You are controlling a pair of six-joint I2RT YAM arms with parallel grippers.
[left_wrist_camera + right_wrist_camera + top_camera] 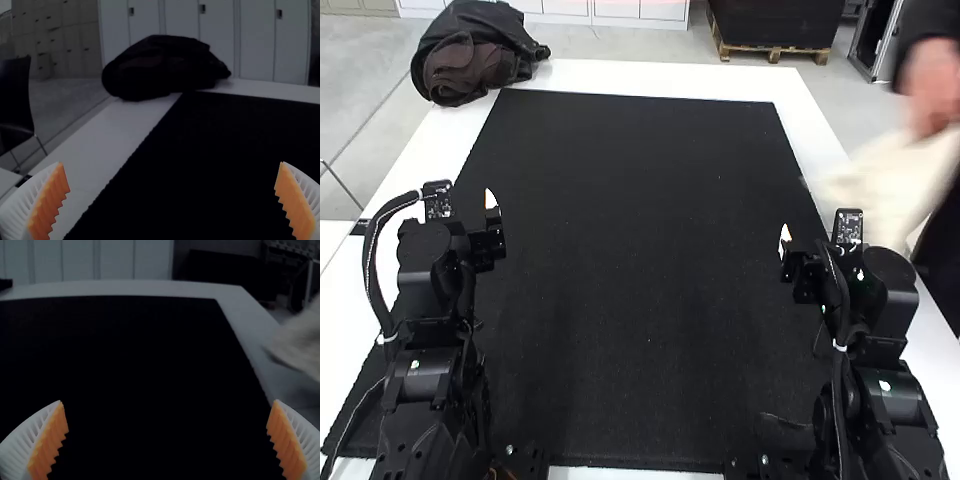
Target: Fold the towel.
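One bench [808, 130], black mat [640, 220] on it: I'd park the left arm [425, 370] and right arm [890, 300] until the cream towel [888, 190], held up beside the right arm, folds unclear, lies flat and square on the mat, then pinch matching corners low with left hand [171, 164] and right hand [168, 401], both spread and empty. Dark bag [470, 55] at the bench's far left corner looks harmless; the person's hand [932, 90] gripping the towel is the blocker, so no reaching right.
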